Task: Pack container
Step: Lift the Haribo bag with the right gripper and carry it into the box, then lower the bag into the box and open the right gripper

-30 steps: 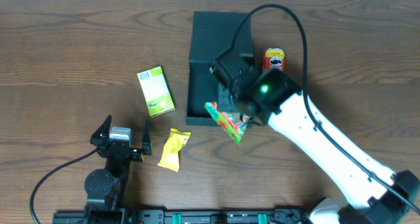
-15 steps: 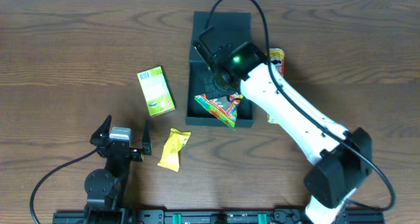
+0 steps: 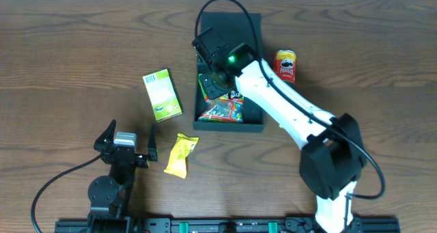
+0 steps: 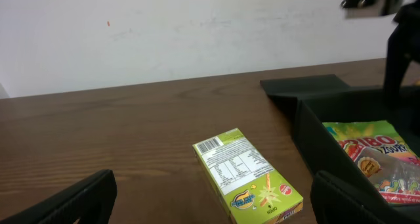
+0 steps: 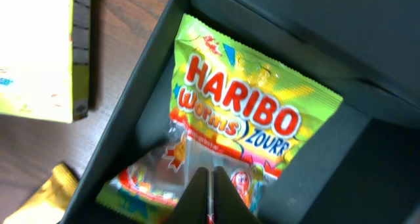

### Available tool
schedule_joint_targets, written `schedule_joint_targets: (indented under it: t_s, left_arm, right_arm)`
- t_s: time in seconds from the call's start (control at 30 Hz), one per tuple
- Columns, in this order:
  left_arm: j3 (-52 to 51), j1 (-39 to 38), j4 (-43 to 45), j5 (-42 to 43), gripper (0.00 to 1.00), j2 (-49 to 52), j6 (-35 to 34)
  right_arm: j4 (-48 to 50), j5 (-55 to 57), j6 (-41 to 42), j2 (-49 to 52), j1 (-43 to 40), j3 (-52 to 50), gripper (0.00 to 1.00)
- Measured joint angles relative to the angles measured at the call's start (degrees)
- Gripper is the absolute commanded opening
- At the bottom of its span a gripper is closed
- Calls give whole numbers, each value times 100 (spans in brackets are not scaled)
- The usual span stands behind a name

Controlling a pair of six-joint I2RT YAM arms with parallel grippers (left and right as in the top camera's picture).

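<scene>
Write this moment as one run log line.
right gripper: shut on candy bag | candy bag: inside box | left gripper: open, away from box

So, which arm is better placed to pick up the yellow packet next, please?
Left: the open left fingers sit near the yellow packet, while the right fingers pinch the gummy bag inside the container.

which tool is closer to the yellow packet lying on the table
Left. The left tool sits open just left of the yellow packet, beside it. The right tool is farther off, inside the container, shut on the gummy bag.
</scene>
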Motion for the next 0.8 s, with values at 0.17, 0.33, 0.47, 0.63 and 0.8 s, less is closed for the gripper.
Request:
schedule_joint_targets:
  t_s: [0.17,0.33,0.47,0.63,0.8]
  left_arm:
    - [0,0,0,2,95,0,0]
    - [0,0,0,0,95,0,0]
    - [0,0,0,0,95,0,0]
    - [0,0,-2,0,95,0,0]
    - [0,0,-2,0,95,0,0]
  right_arm:
    - [105,-4,-114,328,0,20,1]
    - [107,9,-142,404,-22,20,1]
    - [-79,129,-39,310,-33,20,1]
    - [-577,258,299,72,-153,22,1]
    - [-442,-197,428,7,-203,-20,1]
